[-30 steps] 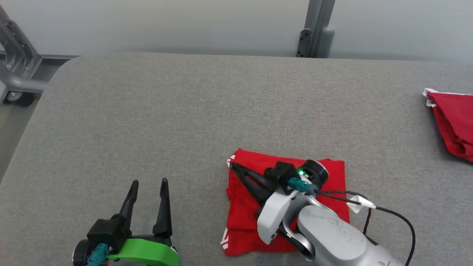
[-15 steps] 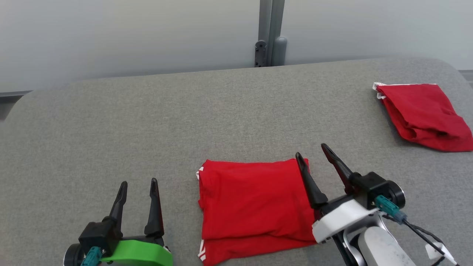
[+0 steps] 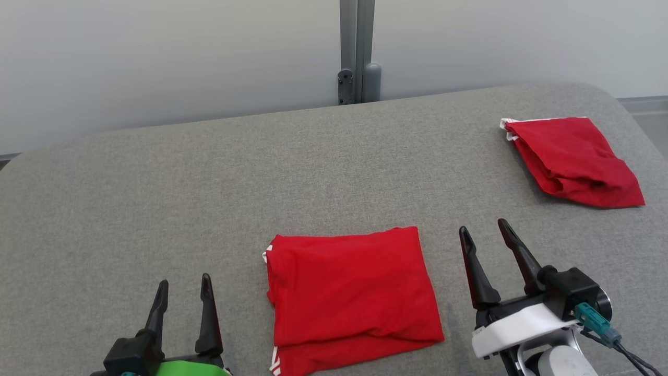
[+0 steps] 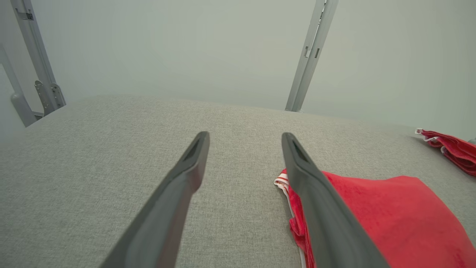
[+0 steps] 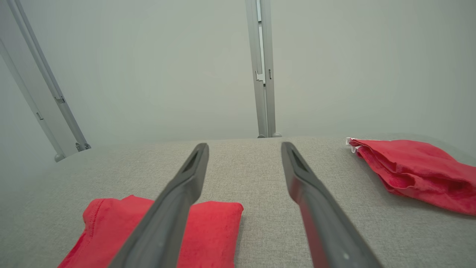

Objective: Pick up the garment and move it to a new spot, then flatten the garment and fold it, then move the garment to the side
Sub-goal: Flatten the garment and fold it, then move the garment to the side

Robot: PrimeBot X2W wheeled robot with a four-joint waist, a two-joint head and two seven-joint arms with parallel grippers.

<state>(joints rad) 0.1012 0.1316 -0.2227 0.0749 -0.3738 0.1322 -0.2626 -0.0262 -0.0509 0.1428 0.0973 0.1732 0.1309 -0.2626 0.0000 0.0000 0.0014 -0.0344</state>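
The garment (image 3: 349, 297) lies folded in a red rectangle on the table (image 3: 209, 183), near its front edge, between the two grippers and touching neither. The left gripper (image 3: 184, 281) stands just to its left and the right gripper (image 3: 483, 226) just to its right, both with fingers spread and nothing between them. By the look of it only the move to the side is left, and the fold is what can suffer. A pinch that catches the top layer alone would peel it open on the lift, and a drag across the grey cover could ruck the lower layers. The other garment (image 3: 571, 159), well apart at the far right, could be mistaken for it or landed upon.
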